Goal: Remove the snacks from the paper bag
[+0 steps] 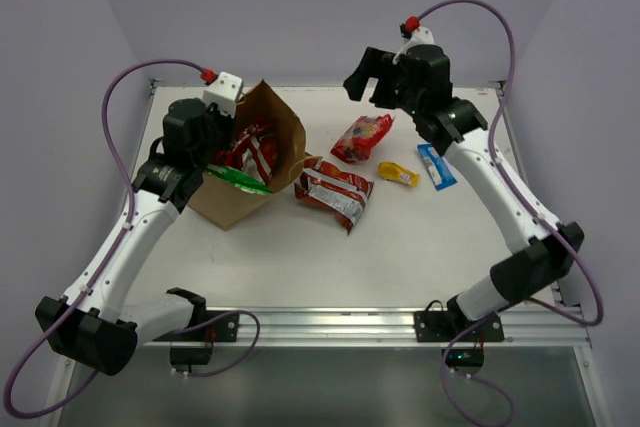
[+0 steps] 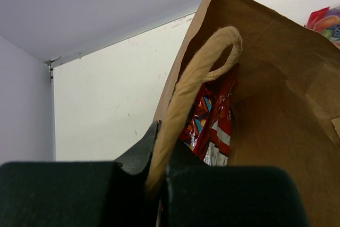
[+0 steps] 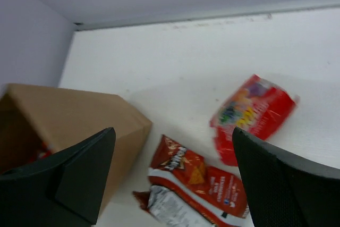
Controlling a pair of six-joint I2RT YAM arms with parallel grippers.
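Nearest the arm bases, the orange-red Doritos bag lies flat on the white table, already out and just right of the plain brown kraft paper bag. That bag leans over to the left. Its mouth gapes up and towards the left arm, and its closed brown wall faces right. Inside it show a green chip bag low in the mouth and a glossy red packet above it, so the job looks partly done.

The left gripper is clamped tight on the bag's twisted paper loop handle, which runs straight down between its fingers in the left wrist view. It props the mouth open and is the nearer arm, but it is busy.

Further back lie a small yellow packet, a slim blue bar and a small red candy bag, all out of the bag.

Farthest back, the right gripper hangs high with its jaws spread wide and nothing between them. From it the remaining packets lie nearer. The mouth is turned away from it, so it would probably need to cross the bag's upper edge and reach down from above
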